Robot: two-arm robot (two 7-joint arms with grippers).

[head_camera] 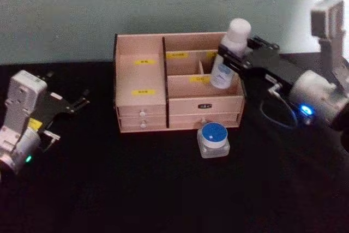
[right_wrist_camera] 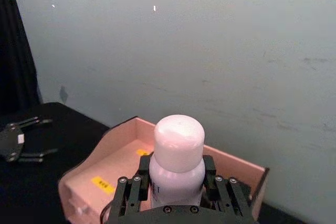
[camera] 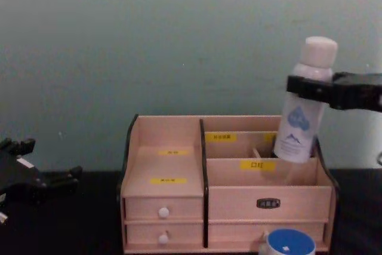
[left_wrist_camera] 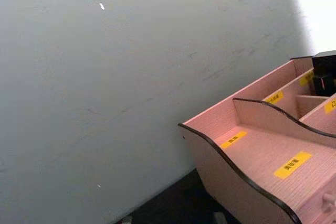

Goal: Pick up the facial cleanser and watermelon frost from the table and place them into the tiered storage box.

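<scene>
The facial cleanser, a tall white bottle with a blue drop logo, hangs slightly tilted with my right gripper shut on its upper body. Its base hangs above the tiered storage box. From the chest view, the facial cleanser sits in the right gripper above the box. The right wrist view has the bottle's upper body between the fingers. The watermelon frost, a squat blue-lidded jar, stands on the table before the box's right drawers. My left gripper rests open at the far left.
A black table holds everything, with a pale wall close behind the box. The left wrist view looks across the box's left stepped compartment. The left gripper lies off to the box's side in the right wrist view.
</scene>
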